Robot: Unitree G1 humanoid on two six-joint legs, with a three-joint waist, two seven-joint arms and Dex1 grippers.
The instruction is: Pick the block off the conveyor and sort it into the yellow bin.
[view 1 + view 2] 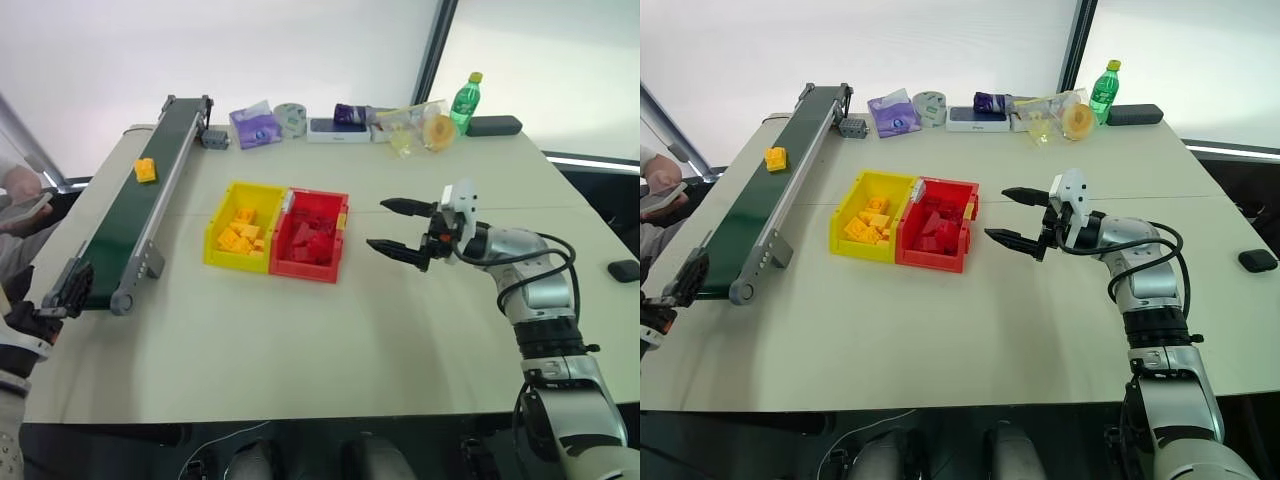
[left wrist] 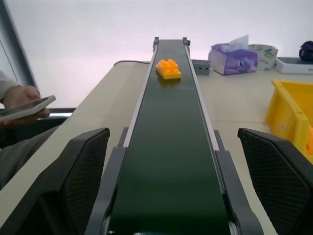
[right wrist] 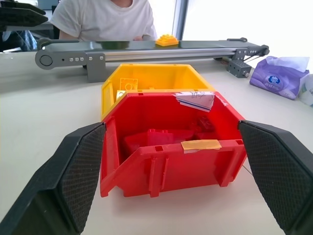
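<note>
Your block (image 1: pixel 146 170), a yellow-orange studded brick, sits on the conveyor (image 1: pixel 130 215) in its far half, well apart from both grippers. Your left gripper (image 2: pixel 171 196) is at the conveyor's near end, fingers spread wide on either side of the belt, nothing between them, pointing up the belt at the block. Your right gripper (image 1: pixel 400 227) hovers over the table (image 1: pixel 400 340) just right of the red bin (image 1: pixel 311 236), fingers spread, empty, aimed at that bin. The yellow bin (image 1: pixel 243 227) is joined to the red bin's left side, next to the conveyor, with yellow bricks in it. Red bricks lie in the red bin. A person's hand (image 2: pixel 22 100) holds a phone beside the conveyor.
</note>
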